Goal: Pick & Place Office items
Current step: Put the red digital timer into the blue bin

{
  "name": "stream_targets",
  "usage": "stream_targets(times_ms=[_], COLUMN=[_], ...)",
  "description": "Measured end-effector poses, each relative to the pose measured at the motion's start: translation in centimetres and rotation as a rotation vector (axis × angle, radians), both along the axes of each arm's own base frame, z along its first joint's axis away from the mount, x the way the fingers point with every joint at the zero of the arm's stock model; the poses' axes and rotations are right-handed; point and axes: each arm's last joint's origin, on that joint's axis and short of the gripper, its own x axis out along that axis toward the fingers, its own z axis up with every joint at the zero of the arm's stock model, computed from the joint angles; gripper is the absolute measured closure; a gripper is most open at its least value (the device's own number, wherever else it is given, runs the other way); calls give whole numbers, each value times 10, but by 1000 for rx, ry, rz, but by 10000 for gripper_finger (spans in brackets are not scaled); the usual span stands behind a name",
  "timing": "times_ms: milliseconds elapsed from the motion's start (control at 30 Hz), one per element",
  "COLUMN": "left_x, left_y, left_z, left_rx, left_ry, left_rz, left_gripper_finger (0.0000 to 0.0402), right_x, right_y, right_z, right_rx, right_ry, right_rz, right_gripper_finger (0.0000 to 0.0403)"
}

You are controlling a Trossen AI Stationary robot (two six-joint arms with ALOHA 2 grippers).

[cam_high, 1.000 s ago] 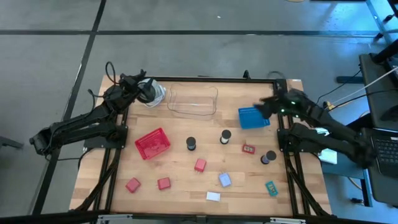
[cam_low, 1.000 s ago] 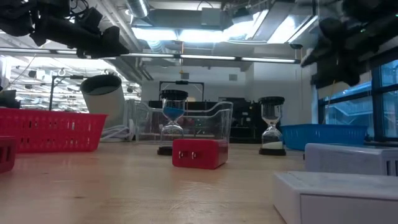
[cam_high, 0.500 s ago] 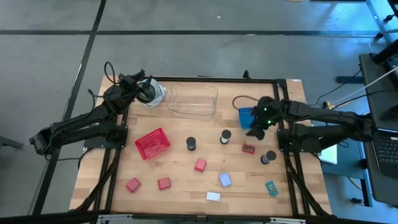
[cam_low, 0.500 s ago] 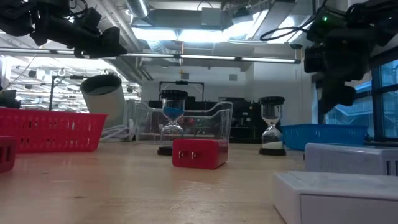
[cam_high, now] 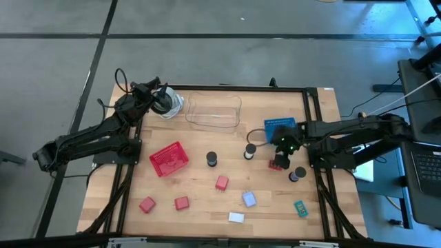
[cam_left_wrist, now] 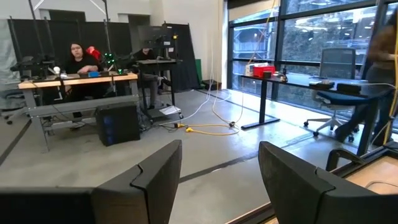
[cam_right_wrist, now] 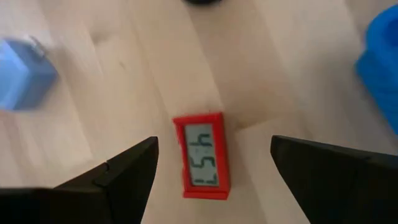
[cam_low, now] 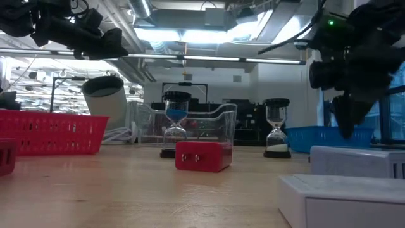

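Observation:
My right gripper (cam_right_wrist: 211,180) is open and points down over the red tag (cam_right_wrist: 202,155), a small red-framed display lying flat on the wood. Its fingers stand on either side of the tag without touching. In the high view this gripper (cam_high: 282,147) hovers just far of the tag (cam_high: 275,165). Spread over the table lie red blocks (cam_high: 221,182), a pale blue cube (cam_high: 249,199), a white block (cam_high: 236,217), a green tag (cam_high: 300,207) and standing black cylinders (cam_high: 211,159). My left gripper (cam_left_wrist: 221,180) is open, raised at the far left corner (cam_high: 160,100).
A blue tray (cam_high: 279,128) lies just far of my right gripper, and a black cylinder (cam_high: 297,173) stands near its right side. A clear tray (cam_high: 213,110) sits at the far edge and a red tray (cam_high: 169,158) left of centre. A round black-and-white object (cam_high: 172,103) sits under my left arm.
My right gripper has swung from beside the blue tray's right end toward the table's left and near edge. It has tipped to point down and come down over the red tag. My left arm has kept still.

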Motion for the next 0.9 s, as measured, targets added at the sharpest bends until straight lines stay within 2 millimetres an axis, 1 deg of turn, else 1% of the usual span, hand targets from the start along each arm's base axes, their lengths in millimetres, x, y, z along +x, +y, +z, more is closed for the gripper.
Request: stream_targets(times_ms=[133,233,333,733,833,900], left_x=[0,0,0,0,0,0], left_y=[0,0,0,0,0,0], left_z=[0,0,0,-1,-1,-1], left_rx=[-9,-15,-17,-31,-31,-31], left_ry=[-15,-26,-31,-44,-44,-44], left_rz=[4,3,3,1,-2,-11], left_gripper_finger=[191,192,191,192,190,190], right_x=[3,5,6,14,14,13], right_y=[11,19,25,40,42,44], right_z=[-8,-13,-17,-34,-36,-36], right_rx=[-43,-60,-117,-223,-258,-287], right_ry=[45,62,73,109,117,115], right_rz=[84,128,152,211,217,214], right_gripper_finger=[87,87,87,87,96,109])
